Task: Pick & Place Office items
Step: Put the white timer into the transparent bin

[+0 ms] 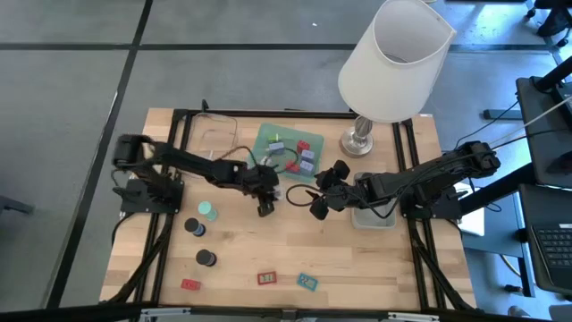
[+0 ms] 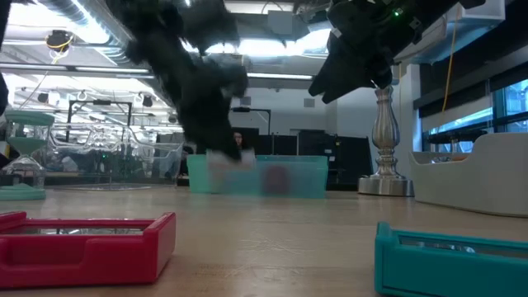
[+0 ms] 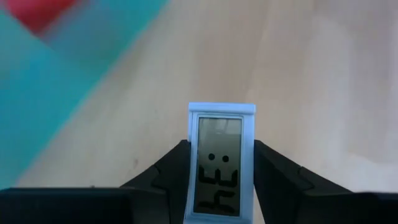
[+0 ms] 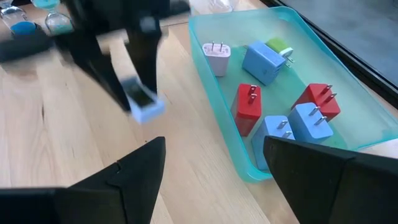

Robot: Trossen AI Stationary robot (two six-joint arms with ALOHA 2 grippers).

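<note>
My left gripper (image 1: 266,206) is over the table's middle, just in front of the green tray (image 1: 268,134), and is shut on a pale-blue flat rectangle with a small display (image 3: 222,162). This rectangle also shows in the right wrist view (image 4: 144,104). My right gripper (image 1: 319,206) hangs open beside it, to its right, with nothing between its fingers (image 4: 134,177). In the tray lie red, blue and white plug blocks (image 4: 252,107). Black caps (image 1: 206,258), a mint cap (image 1: 207,212), red rectangles (image 1: 266,279) and a teal one (image 1: 307,282) lie on the table near the front. My left gripper pinches the pale-blue rectangle by its two long sides (image 3: 191,163), one finger on each. The fingers slant down from the table's left and lie along the piece. The display faces the wrist camera, and the piece's free end (image 3: 222,109) sticks out past the fingertips. It hangs clear of the table.
A big white-shaded lamp (image 1: 393,63) on a metal foot (image 1: 359,141) stands at the back right. A grey tray (image 1: 374,216) lies under my right arm. A clear tray (image 1: 214,134) sits at the back left. Bare wood lies between the grippers and the front items.
</note>
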